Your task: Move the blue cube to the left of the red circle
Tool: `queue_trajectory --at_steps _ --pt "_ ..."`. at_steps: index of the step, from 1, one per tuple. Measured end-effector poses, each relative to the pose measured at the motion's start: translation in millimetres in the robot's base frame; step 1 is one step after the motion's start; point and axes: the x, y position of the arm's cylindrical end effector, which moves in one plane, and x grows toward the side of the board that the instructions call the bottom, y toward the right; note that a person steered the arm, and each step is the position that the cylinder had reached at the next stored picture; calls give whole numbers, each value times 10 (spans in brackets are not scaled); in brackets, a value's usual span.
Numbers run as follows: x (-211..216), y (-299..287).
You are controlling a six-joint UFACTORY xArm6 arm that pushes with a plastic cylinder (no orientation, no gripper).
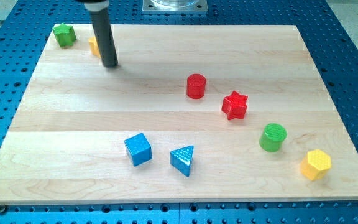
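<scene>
The blue plastic cube [138, 149] sat near the board's front edge, left of the blue triangular block [183, 160]. You had no pincer, only my tip [110, 64], far back at left, well apart. The red plastic cylinder [196, 86] lay right of it.

The wooden bench [166, 56] carries a scatter of blocks. My tip [110, 65] rests near the view's top left, just beside a yellow block [94, 45] mostly hidden behind the rod, with a green block [64, 34] further left in the corner. The blue cube [138, 149] sits low on the board, left of centre, just beside a blue triangle [183, 160] on its right. The red circle [196, 86] stands near the middle, well apart from the cube, with a red star [234, 105] close on its lower right. A green cylinder [273, 137] and a yellow hexagon [316, 164] lie toward the view's bottom right
</scene>
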Motion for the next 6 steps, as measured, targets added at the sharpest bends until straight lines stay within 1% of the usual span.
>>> queue_trajectory --at_steps 2,3,4,5,6 --pt "1236 -208" --pt "2112 -186" --pt "2499 259" --pt "2341 757" --pt "1970 874"
